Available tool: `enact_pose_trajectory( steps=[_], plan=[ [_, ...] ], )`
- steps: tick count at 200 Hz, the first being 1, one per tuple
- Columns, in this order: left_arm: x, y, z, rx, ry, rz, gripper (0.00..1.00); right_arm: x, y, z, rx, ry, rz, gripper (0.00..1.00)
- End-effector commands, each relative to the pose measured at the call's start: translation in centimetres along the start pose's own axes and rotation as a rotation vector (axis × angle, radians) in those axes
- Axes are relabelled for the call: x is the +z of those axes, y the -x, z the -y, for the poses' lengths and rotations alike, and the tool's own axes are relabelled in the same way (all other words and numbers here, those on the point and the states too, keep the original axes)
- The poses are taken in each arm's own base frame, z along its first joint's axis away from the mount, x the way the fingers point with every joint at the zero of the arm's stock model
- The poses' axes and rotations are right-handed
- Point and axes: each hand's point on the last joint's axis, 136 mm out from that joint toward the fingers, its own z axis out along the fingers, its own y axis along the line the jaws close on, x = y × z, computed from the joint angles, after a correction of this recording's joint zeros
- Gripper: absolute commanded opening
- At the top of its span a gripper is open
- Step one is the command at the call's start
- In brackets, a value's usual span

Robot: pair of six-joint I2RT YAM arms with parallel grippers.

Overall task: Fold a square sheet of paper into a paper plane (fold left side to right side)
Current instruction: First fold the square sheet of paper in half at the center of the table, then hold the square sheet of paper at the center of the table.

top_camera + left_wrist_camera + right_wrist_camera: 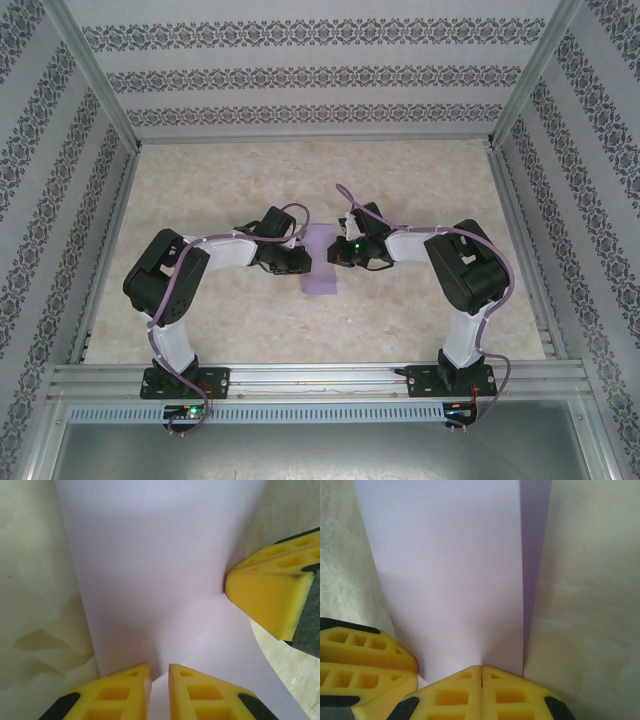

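The lilac sheet of paper (pixel 322 276) lies on the table between the two arms as a narrow upright strip, one layer folded over another. In the right wrist view the pale top layer (pixel 450 570) leaves a darker strip of the lower layer (pixel 536 540) showing along its right edge. My left gripper (pixel 303 260) is at the strip's left side; its yellow fingertips (pixel 160 672) stand a narrow gap apart, with a raised bit of paper (pixel 160 570) in that gap. My right gripper (pixel 340 256) is at the right side, its tips (pixel 481 670) pressed together on the puckered paper.
The marble-patterned tabletop (pixel 420 190) spreads around the paper. Patterned walls (pixel 60 150) enclose the left, right and back, and a metal rail (pixel 320 375) runs along the near edge by the arm bases. The two grippers nearly touch: a right finger (pixel 267 595) shows in the left wrist view.
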Motion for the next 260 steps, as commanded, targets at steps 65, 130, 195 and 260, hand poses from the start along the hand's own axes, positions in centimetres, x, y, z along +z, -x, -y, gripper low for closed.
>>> enact_pose_trajectory(
  steps=[65,130,195,260],
  plan=[
    [-1.3,-1.3,-3.5,-0.061,0.055,0.021,0.16,0.9,-3.8,5.0,0.055,-0.197,-0.105,0.0],
    [-4.7,0.8,-1.2,-0.017,-0.022,0.132,0.13,0.7,-3.4,4.3,0.048,-0.182,-0.093,0.0],
    [-3.7,1.9,2.0,-0.041,-0.218,0.147,0.11,0.9,-3.6,4.1,0.045,-0.184,-0.099,0.0],
    [-1.2,1.2,2.1,-0.04,-0.226,0.087,0.11,1.1,-3.6,4.2,0.042,-0.191,-0.106,0.0]
  ],
)
